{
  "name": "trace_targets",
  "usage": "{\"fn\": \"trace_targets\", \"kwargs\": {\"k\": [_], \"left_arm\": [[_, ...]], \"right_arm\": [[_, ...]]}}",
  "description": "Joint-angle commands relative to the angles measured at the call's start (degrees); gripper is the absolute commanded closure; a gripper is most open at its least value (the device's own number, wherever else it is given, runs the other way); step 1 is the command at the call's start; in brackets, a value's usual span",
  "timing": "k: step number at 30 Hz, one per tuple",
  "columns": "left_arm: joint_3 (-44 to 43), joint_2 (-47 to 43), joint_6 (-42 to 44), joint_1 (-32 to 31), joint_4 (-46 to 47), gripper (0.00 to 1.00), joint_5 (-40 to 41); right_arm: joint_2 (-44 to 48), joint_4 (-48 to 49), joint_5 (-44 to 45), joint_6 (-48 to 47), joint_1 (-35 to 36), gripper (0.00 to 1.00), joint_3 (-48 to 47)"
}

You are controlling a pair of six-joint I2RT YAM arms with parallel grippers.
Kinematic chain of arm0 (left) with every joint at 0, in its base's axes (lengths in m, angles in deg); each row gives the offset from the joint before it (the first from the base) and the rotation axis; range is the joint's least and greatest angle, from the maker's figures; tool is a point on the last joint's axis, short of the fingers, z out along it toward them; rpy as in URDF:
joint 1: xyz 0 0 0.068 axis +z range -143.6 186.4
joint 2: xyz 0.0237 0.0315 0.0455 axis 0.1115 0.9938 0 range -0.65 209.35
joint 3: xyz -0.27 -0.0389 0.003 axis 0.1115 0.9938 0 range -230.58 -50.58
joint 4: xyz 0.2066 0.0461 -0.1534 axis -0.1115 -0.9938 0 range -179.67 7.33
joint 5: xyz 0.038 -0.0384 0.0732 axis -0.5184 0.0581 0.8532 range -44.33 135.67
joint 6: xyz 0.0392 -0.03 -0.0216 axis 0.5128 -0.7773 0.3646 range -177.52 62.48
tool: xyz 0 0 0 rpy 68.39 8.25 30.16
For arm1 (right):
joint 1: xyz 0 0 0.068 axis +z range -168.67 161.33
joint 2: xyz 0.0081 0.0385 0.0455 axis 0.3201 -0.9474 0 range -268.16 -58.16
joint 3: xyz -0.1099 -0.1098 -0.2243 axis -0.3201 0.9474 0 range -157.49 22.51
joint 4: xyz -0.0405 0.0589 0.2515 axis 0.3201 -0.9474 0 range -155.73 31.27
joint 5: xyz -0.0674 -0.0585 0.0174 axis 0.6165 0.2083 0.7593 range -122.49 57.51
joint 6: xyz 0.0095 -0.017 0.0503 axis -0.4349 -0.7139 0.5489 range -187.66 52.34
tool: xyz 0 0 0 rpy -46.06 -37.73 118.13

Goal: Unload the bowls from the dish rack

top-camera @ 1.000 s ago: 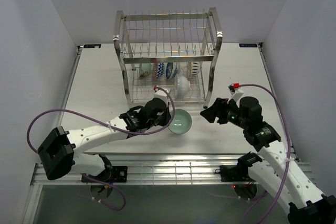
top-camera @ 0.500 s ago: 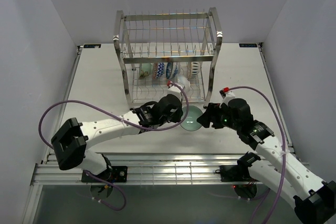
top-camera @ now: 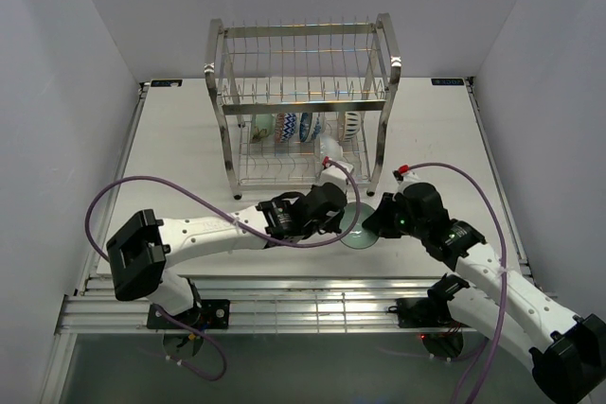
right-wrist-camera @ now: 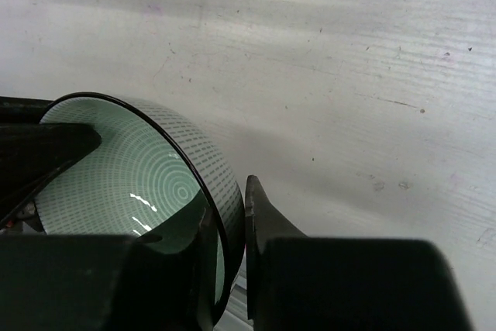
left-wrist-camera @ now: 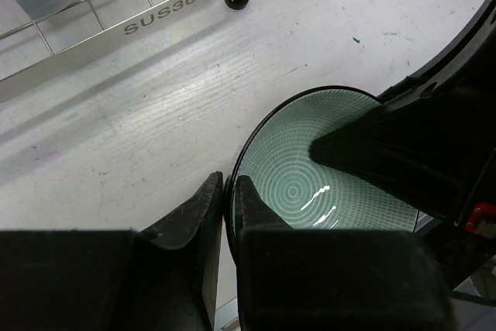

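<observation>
Midway along the near edge of the table [top-camera: 180, 158], a pale mint bowl [top-camera: 359, 231] is held roughly upright between both grippers, just in front of the rack's right front post. Whether it touches the tabletop I cannot tell. Its glossy inside carries fine concentric rings and dotted bands, and it has a thin dark rim and a speckled grey outer wall.

The left gripper [top-camera: 343, 218] has its black fingers [left-wrist-camera: 203, 215] clamped on the rim, one inside and one outside. The right gripper [top-camera: 372, 222] pinches the opposite rim the same way, its fingers [right-wrist-camera: 262, 218] closed on the wall.

The rack [top-camera: 301, 106] is shiny steel wire with chrome posts and a base rail stamped SUS304. It holds several bowls [top-camera: 288, 127] on edge in its lower tier.

Scuffed white tabletop shows to either side of the rack.
</observation>
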Motion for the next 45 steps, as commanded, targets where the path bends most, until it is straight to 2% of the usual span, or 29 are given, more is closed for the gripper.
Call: {"fn": "trace_targets", "kwargs": {"k": [1,2,4,5,7,8,9,15,18,19,22,23,27,31,37,41,45], "left_arm": [[-3.15,-0.94,-0.66,-2.34,2.44,1.0,-0.23],[-2.89,-0.94,-0.75,-2.43,2.52,0.92,-0.05],[-1.92,-1.28,-1.01,-2.52,2.52,0.7,1.09],[-1.57,-1.64,-1.1,-2.52,2.52,0.56,1.44],[-0.61,-3.13,-1.1,-2.52,2.52,0.37,3.02],[-0.34,-3.65,-0.67,-2.52,2.52,0.23,3.63],[-0.07,-5.05,-0.31,-2.52,2.52,0.03,4.16],[2.65,-10.42,2.49,-2.52,0.86,0.02,9.61],[5.89,-13.76,3.38,-2.17,-0.46,0.02,13.39],[6.69,-14.46,4.34,-1.99,-0.64,0.02,14.26],[8.8,-16.84,5.75,0.2,-2.83,0.02,14.98],[9.24,-17.89,6.28,0.73,-3.1,0.02,14.89],[11.09,-20.09,9.53,5.11,-2.49,0.02,12.62],[12.4,-20.89,12.52,11.09,0.05,0.02,8.39],[13.73,-19.23,18.93,18.22,6.65,0.02,0.66],[12.5,-16.76,17.88,20.33,6.04,0.02,-3.91],[8.65,-15.09,19.37,21.03,4.02,0.02,-5.06]], "right_arm": [[1.31,1.37,3.17,1.15,0.12,0.92,0.67],[1.57,0.93,3.26,1.06,0.12,0.92,0.67],[1.84,0.49,3.7,0.98,0.03,0.92,0.5],[1.93,0.05,4.14,1.06,0.12,0.92,0.32],[1.75,-0.74,6.93,1.41,0.12,0.92,0.32],[1.84,-1.01,7.74,1.76,0.03,0.92,0.49],[1.75,-1.18,8.61,2.03,0.12,0.92,0.67],[-0.7,-1.18,15.21,5.01,-0.05,0.92,0.76],[-2.64,-1.36,17.59,5.28,-2.42,0.92,-0.29],[-3.34,-1.45,17.15,4.93,-4.08,0.92,-0.38],[-3.78,-1.1,9.7,1.95,-17.67,0.92,-0.12],[-3.7,-1.1,9.59,0.98,-19.63,0.92,-0.29],[-4.92,-1.18,6.96,-3.32,-28.86,0.92,-1.7],[-11.05,2.23,-0.58,-4.3,-40.19,0.92,-3.1],[-21.68,9.08,-2.45,-2.28,-44.87,0.92,-12.06],[-30.22,12.96,-2.71,-0.79,-45.49,0.92,-19.44],[-39.27,16.56,-2.89,-0.78,-45.41,0.92,-25.68]]}}
